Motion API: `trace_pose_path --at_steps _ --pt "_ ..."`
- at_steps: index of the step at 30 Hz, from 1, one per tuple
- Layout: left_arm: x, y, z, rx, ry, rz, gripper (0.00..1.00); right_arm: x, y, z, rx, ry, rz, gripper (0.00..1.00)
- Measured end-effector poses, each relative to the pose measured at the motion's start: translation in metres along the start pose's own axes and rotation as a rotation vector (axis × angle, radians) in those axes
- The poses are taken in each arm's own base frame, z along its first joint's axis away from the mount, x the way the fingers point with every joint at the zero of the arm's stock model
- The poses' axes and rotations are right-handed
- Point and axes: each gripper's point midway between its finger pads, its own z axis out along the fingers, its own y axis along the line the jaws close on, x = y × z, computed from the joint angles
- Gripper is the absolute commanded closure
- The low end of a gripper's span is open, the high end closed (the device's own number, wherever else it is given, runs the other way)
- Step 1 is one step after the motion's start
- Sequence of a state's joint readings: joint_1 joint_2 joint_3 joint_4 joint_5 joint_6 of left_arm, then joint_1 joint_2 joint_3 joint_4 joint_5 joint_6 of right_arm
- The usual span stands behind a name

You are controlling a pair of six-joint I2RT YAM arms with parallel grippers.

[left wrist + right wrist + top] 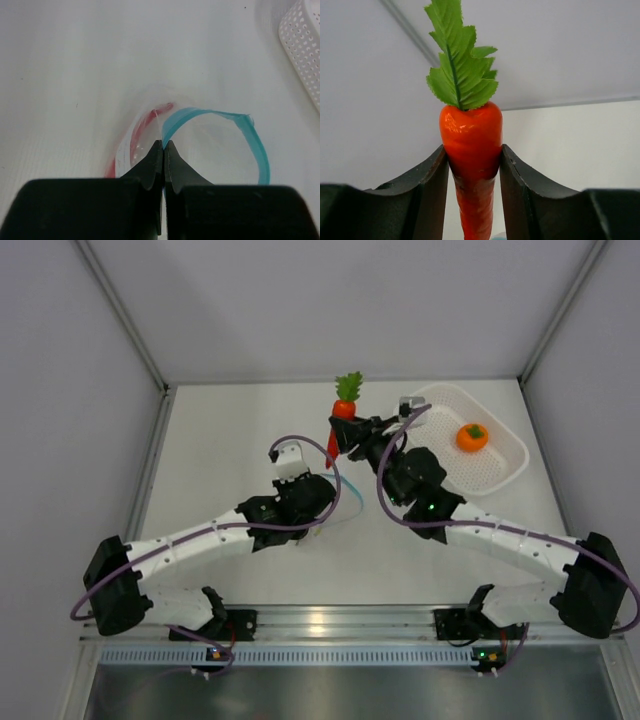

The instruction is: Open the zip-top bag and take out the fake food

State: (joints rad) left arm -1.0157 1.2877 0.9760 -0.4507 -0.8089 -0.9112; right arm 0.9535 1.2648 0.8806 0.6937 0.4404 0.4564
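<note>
My right gripper (347,433) is shut on the orange carrot (344,408) and holds it upright above the table, green leaves on top. In the right wrist view the carrot (470,145) is clamped between both fingers (427,175). My left gripper (163,143) is shut on the light blue zip strip (255,145) of the clear zip-top bag (215,145), whose mouth stands open in a loop. A blurred red shape (131,145), seemingly the chili pepper, shows through the plastic. The round orange (472,437) lies in the white basket. In the top view the left gripper (312,496) covers most of the bag.
The white perforated basket (510,458) stands at the back right, and its corner shows in the left wrist view (302,40). Grey walls enclose the white table on three sides. A metal rail runs along the near edge (330,620).
</note>
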Motion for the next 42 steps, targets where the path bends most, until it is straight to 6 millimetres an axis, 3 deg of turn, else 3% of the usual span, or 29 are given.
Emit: trace_pose_path --at_steps 3,7,10,12,17,20,24,29,33,34,38,42 --pt "-0.001 0.001 0.000 -0.001 -0.001 -0.002 1.00 -0.024 -0.047 0.012 0.157 0.032 -0.091 1.00" --pt "-0.006 0.003 0.000 -0.004 -0.008 -0.011 1.00 -0.060 -0.151 0.012 0.437 0.046 -0.224 0.99" --pt "-0.009 0.005 0.001 -0.006 -0.010 -0.014 1.00 -0.072 -0.227 0.000 0.640 0.119 -0.319 0.97" --pt "-0.009 0.006 0.002 -0.009 -0.009 -0.009 1.00 -0.073 -0.267 -0.005 0.733 0.196 -0.363 0.96" --pt "-0.010 0.008 0.004 -0.012 0.000 -0.012 1.00 -0.077 -0.348 -0.014 0.914 0.368 -0.422 0.92" --pt "-0.010 0.010 0.007 -0.013 0.010 -0.020 1.00 -0.072 -0.380 -0.012 0.966 0.451 -0.450 0.88" --pt "-0.010 0.012 0.009 -0.014 0.020 -0.025 1.00 -0.056 -0.410 -0.005 0.992 0.599 -0.507 0.77" --pt "-0.008 0.010 0.008 -0.005 0.032 -0.017 1.00 -0.022 -0.442 0.004 0.986 0.771 -0.550 0.61" --pt "-0.008 0.012 0.012 -0.011 0.041 -0.010 1.00 0.005 -0.455 -0.012 0.994 0.884 -0.544 0.30" --pt "-0.007 0.012 0.014 -0.015 0.044 -0.007 1.00 0.008 -0.455 -0.015 0.994 0.900 -0.538 0.01" --pt "-0.008 0.012 0.021 -0.027 0.055 -0.011 1.00 0.008 -0.449 -0.016 0.974 0.891 -0.520 0.01" --pt "-0.015 0.006 0.021 -0.017 0.049 -0.028 1.00 -0.001 -0.423 -0.020 0.940 0.828 -0.447 0.01"
